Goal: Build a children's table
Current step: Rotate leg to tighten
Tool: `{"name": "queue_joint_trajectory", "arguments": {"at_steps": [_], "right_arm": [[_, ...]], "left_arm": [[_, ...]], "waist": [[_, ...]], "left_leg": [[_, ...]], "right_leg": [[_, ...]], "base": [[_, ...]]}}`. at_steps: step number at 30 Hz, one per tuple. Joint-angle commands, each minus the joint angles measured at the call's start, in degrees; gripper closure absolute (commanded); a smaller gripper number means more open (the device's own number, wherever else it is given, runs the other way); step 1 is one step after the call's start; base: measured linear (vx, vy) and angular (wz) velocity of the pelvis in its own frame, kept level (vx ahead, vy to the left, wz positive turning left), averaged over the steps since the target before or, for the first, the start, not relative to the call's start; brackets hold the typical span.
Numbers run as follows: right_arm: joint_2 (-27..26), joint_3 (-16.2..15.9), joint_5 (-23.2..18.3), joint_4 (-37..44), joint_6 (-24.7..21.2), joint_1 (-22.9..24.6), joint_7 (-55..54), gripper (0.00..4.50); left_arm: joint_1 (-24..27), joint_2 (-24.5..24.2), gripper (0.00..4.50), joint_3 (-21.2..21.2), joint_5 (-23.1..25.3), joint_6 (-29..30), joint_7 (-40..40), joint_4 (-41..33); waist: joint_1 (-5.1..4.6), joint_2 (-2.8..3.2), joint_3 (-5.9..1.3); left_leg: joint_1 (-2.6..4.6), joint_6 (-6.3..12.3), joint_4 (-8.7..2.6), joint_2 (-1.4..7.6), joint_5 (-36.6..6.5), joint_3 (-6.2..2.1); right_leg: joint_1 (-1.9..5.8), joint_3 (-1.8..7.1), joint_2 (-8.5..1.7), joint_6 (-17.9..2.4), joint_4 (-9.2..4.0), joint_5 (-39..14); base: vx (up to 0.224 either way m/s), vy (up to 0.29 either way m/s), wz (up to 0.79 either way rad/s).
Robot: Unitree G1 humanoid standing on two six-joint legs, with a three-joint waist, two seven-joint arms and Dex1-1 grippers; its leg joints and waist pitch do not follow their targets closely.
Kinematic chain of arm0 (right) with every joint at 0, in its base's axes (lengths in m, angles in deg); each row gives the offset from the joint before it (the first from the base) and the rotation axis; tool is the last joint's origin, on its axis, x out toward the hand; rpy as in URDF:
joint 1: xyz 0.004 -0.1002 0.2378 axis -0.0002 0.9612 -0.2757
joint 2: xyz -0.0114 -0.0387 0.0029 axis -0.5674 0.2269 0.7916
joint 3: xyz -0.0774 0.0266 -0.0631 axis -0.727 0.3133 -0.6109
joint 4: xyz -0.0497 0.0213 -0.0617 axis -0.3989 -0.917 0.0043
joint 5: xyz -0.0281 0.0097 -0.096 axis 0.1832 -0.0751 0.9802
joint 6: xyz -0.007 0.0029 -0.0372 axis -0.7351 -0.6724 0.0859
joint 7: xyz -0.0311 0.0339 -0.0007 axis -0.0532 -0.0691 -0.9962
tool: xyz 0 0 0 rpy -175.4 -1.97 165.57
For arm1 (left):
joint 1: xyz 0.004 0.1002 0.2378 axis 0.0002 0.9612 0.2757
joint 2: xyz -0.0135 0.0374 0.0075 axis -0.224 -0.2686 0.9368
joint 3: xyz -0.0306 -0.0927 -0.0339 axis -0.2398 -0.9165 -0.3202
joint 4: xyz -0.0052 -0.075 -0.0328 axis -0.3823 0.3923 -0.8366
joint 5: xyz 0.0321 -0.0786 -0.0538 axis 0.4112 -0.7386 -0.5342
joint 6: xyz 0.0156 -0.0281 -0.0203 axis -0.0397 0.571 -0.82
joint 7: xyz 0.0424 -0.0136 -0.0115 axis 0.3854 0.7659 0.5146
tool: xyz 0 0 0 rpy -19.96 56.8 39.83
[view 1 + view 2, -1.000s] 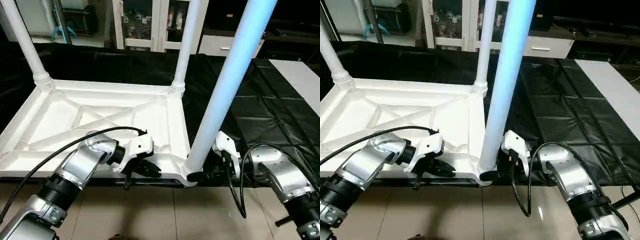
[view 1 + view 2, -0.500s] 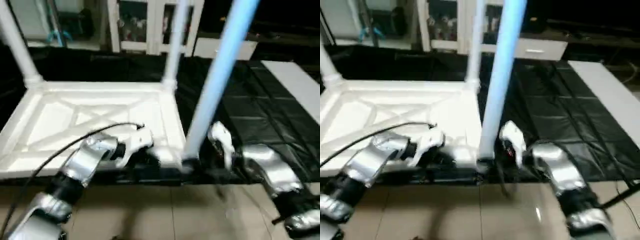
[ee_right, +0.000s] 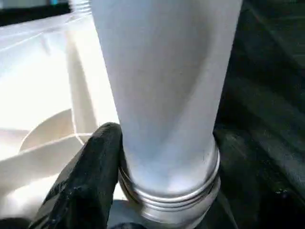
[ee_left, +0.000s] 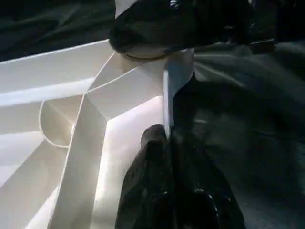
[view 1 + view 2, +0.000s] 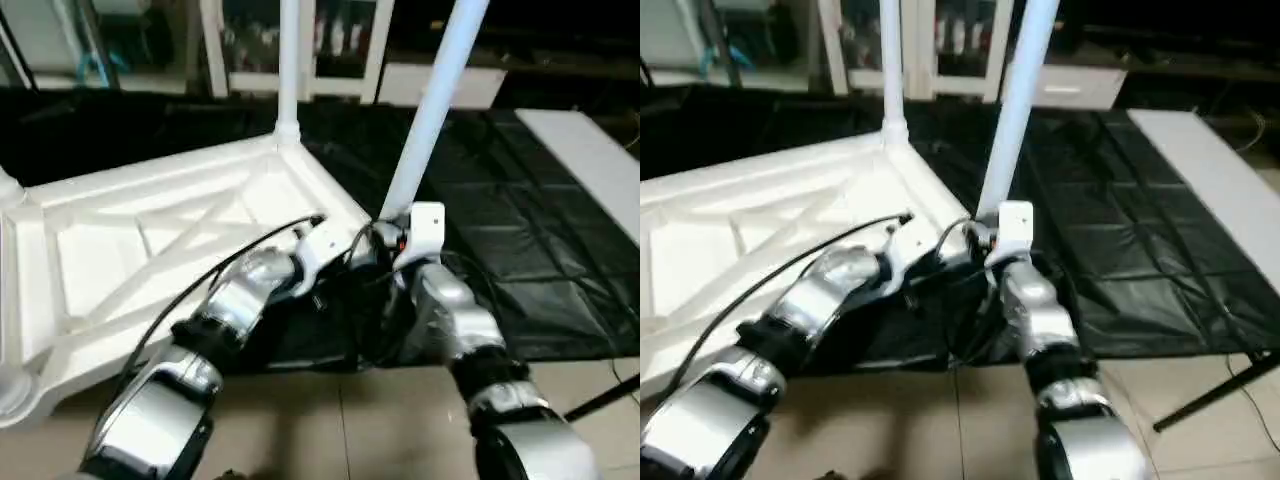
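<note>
The children's table top (image 5: 150, 230) lies upside down with its ribbed underside up, turned at an angle on the black sheet. One white leg (image 5: 288, 60) stands in the far corner socket, and another leg's base (image 5: 5, 190) shows at the left edge. My right gripper (image 5: 392, 245) is shut on the base of a third leg (image 5: 430, 110), which stands in the corner nearest my hands. One black finger (image 3: 95, 176) presses beside the leg's threaded collar (image 3: 171, 191). My left gripper (image 4: 167, 143) is shut on the thin rim wall (image 4: 167, 95) beside that corner.
A black sheet (image 5: 500, 200) covers a raised work table under and to the right of the table top. A white cabinet with glass doors (image 5: 340, 50) stands behind. A white board (image 5: 590, 150) lies far right. Tiled floor (image 5: 350, 420) lies below my arms, and a black stand leg (image 5: 600, 405) shows low right.
The view has shifted. The table top has turned, its held corner and leg now farther from me. Both arms reach further forward, and both grips are unchanged.
</note>
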Motion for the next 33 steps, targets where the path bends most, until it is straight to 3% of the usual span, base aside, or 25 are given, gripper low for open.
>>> {"name": "queue_joint_trajectory", "arguments": {"at_steps": [1,3,5,7,11,13,20,22,23,24,26,27,33], "right_arm": [[-0.05,2.05,-0.46,-3.94,0.73,0.49,-0.53,1.88],[-0.82,1.04,-0.07,-4.48,2.7,-0.94,2.2,1.88],[-0.54,-0.23,0.55,-3.47,4.43,-1.12,5.46,1.88],[-0.17,-0.64,0.8,-3.08,5.78,-1.11,6.7,1.32],[1.61,-0.62,0.78,-0.74,7.14,-0.59,8.78,1.01],[3.18,-1.95,2.25,2.73,6.68,0.98,10.13,0.92],[6.14,-3.66,1.45,19.44,2.93,10.6,14.89,0.92],[7.11,-4.2,0.95,25.27,0.35,14.72,15.89,0.92],[7.17,-4.26,0.92,25.59,0.1,14.97,15.91,0.92],[7.58,-4.5,0.98,27.67,-1.22,16.6,15.76,0.92],[7.75,-4.58,0.89,28.75,-2.17,17.49,15.72,0.92],[8.08,-4.94,0.98,30.48,-3.17,18.77,15.89,0.92],[7.84,-4.91,1.17,34.28,-5.87,20.79,15.8,0.92]], "left_arm": [[-1.31,0.15,4.5,-2.21,-0.41,-3.09,4.07,1.39],[-1.93,0.39,4.5,-2.1,-0.09,-4.6,4.47,3.26],[-2.01,0.07,4.5,-2.1,0.19,-5.73,4.13,4.11],[-2.05,-0.17,4.5,-2.16,0.23,-6.72,3.73,4.73],[-1.74,-1.17,4.5,-2.13,0.37,-9.07,2.02,5.68],[-1.68,-1.8,4.5,-2.0,0.41,-10.64,1.11,6.52],[-1.18,-2.36,4.5,-2.24,-0.21,-16.12,-1.45,7.02],[-1.37,-2.19,4.5,-2.61,0.47,-15.1,1.62,7.13],[-1.42,-2.14,4.5,-2.69,0.49,-14.9,1.92,7.21],[-1.54,-1.93,4.5,-3.14,0.27,-13.88,2.1,7.42],[-1.41,-1.9,4.5,-3.5,-0.05,-13.93,2.01,7.23],[-1.34,-1.84,4.5,-4.1,-0.43,-12.88,2.36,7.24],[-1.01,-1.83,4.5,-6.01,-1.76,-13.53,3.32,6.85]], "waist": [[0.17,0.21,-4.26],[0.37,0.36,-3.91],[0.44,0.14,-3.81],[0.53,0.07,-3.81],[0.42,-0.07,-3.68],[0.55,-0.04,-3.61],[0.81,-0.23,-3.53],[0.88,0.22,-3.41],[0.93,0.09,-3.44],[0.88,0.41,-3.45],[0.74,0.21,-3.36],[0.69,0.45,-3.37],[0.67,0.11,-3.49]], "left_leg": [[0.64,4.52,-3.49,1.58,-0.89,-0.14],[0.89,3.62,-3.92,2.04,-5.07,-0.15],[0.81,2.98,-4.04,2.1,-6.42,-0.14],[0.73,2.67,-4.04,2.12,-6.05,-0.16],[0.33,3.33,-4.06,1.99,-5.66,-0.27],[0.75,3.47,-3.93,2.01,-5.6,-0.12],[0.76,3.94,-4.05,2.07,-6.77,-0.11],[0.8,3.58,-4.16,2.14,-7.47,-0.18],[0.87,3.56,-4.18,2.19,-7.64,-0.19],[0.86,3.29,-4.27,2.18,-8.35,-0.23],[0.81,2.38,-4.4,2.15,-9.85,-0.21],[0.83,2.0,-4.43,2.12,-10.21,-0.23],[0.7,2.43,-4.26,2.07,-8.66,-0.22]], "right_leg": [[3.47,2.76,-2.62,-15.7,-2.7,9.48],[3.31,2.78,-2.73,-15.09,-3.3,3.2],[3.33,2.84,-2.77,-14.57,-3.45,1.27],[3.4,2.98,-2.81,-13.94,-3.4,0.87],[3.6,3.05,-2.81,-13.03,-3.41,-0.15],[3.27,3.22,-2.63,-12.93,-3.61,-0.47],[3.12,3.48,-2.65,-11.99,-3.8,-1.65],[3.07,3.54,-2.43,-11.75,-3.92,-2.04],[3.05,3.52,-2.43,-11.64,-3.97,-1.92],[2.97,3.5,-2.52,-11.82,-4.01,-2.66],[2.92,3.54,-2.5,-11.63,-4.34,-4.93],[2.89,3.55,-2.49,-11.6,-4.37,-5.4],[2.88,3.57,-2.44,-11.71,-4.11,-2.94]], "base": [[0.0,0.0,0.0],[0.0,0.0,0.0],[0.0,0.0,0.0],[0.0,0.0,0.0],[0.0,0.0,0.0],[0.0,0.0,0.0],[0.0,0.0,0.0],[0.0,0.0,0.0],[0.0,0.0,0.0],[0.0,0.0,0.0],[0.0,0.0,0.0],[0.0,0.0,0.0],[0.0,0.0,0.0]]}}
